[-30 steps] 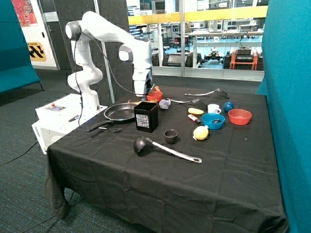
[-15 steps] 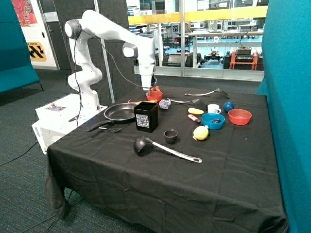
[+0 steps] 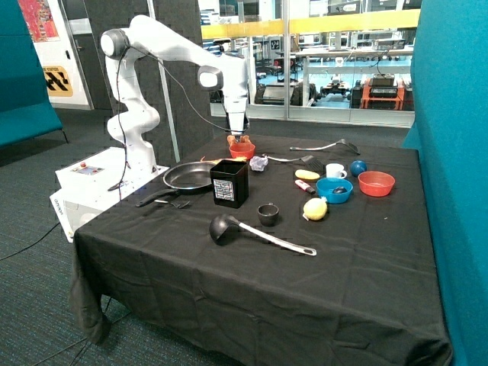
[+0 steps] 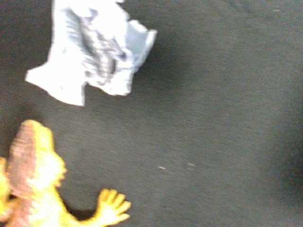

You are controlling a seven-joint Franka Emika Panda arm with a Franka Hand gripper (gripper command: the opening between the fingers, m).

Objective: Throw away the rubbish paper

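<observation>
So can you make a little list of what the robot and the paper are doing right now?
gripper: above the cloth in front of the red bowl, holding nothing seen
paper: crumpled, lying on the black cloth beside the red bowl
bin: black, upright, near the pan
toy lizard: yellow, lying near the paper
paper thrown away: not yet

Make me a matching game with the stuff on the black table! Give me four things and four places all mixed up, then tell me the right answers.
Things:
1. crumpled paper
2. ladle
3. white cup
4. frying pan

Places:
A. beside the blue ball
B. nearest the table's front edge
C. between the black box and the robot's base
D. on the cloth next to the small red bowl behind the gripper

Right pairs: 1-D, 2-B, 3-A, 4-C
</observation>
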